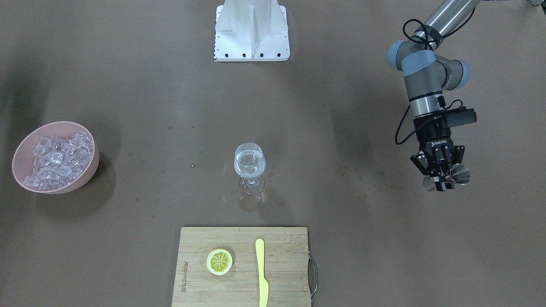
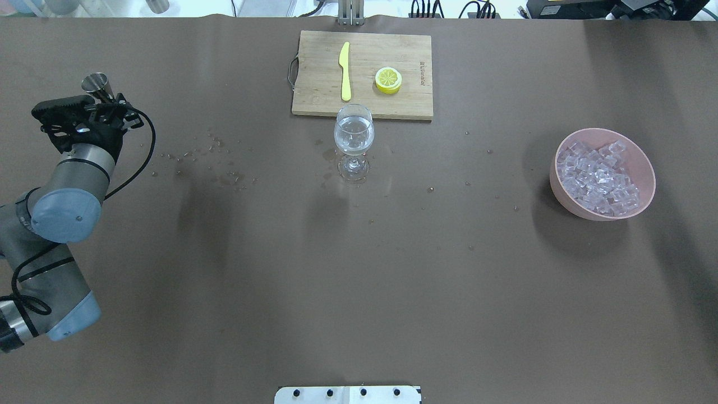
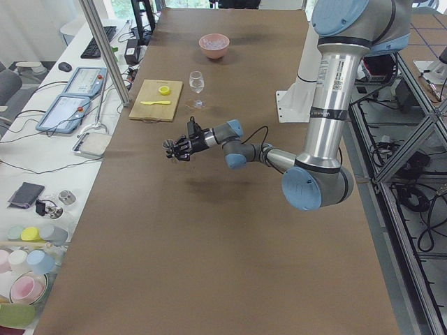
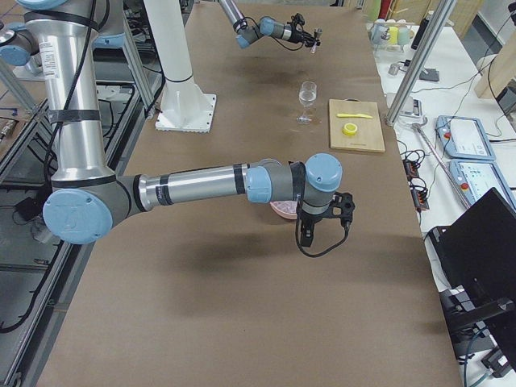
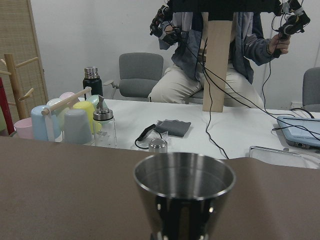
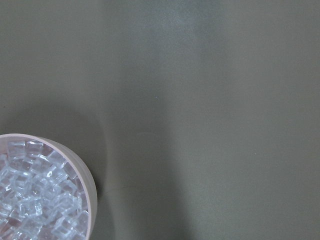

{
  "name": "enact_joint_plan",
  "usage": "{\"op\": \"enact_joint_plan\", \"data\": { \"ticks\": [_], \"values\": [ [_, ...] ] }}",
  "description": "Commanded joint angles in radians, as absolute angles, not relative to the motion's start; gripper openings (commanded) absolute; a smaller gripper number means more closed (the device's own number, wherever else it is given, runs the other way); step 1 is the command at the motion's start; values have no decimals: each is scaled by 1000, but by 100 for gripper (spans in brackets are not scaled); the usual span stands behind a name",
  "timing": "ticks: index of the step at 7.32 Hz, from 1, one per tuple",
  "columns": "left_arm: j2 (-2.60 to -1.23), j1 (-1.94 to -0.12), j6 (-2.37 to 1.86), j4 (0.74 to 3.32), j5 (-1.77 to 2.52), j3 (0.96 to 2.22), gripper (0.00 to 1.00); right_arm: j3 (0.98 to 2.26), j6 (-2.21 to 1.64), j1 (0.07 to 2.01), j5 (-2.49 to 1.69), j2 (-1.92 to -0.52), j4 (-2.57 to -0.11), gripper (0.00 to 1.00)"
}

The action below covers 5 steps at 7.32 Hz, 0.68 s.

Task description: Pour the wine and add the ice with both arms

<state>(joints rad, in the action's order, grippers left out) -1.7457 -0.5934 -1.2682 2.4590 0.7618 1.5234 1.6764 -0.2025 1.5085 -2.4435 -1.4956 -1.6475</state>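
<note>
A stemmed wine glass [image 1: 249,164] stands mid-table with a little clear wine [image 2: 354,139] in its bowl. The ice [image 1: 57,157] is heaped in a pink bowl [image 2: 645,168] and also shows in the right wrist view [image 6: 35,200]. My left gripper [image 1: 443,177] is out to the side above the table, far from the glass, and shut on a steel jigger [image 2: 96,84]. The jigger's open cup [image 5: 184,192] looks empty. My right gripper [image 4: 317,216] hangs out to the side, beyond the bowl. It is open.
A wooden cutting board [image 1: 290,256] on the operators' side of the glass carries a lemon slice [image 1: 219,261] and a yellow knife [image 1: 261,273]. The white base bracket [image 1: 251,32] is at the robot's edge. Droplets [image 2: 213,163] are scattered on the brown tabletop.
</note>
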Motion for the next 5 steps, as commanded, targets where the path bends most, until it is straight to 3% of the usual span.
{"op": "enact_joint_plan", "data": {
  "ticks": [1,5],
  "values": [
    [-1746,-562,-1276,2459,719,1513,0,1675,-202,1506,-2442,-1496,-1647,100],
    [-1744,-522,-1327,2461,670,1471,0,1675,-201,1505,-2442,-1496,-1647,100]
  ]
}}
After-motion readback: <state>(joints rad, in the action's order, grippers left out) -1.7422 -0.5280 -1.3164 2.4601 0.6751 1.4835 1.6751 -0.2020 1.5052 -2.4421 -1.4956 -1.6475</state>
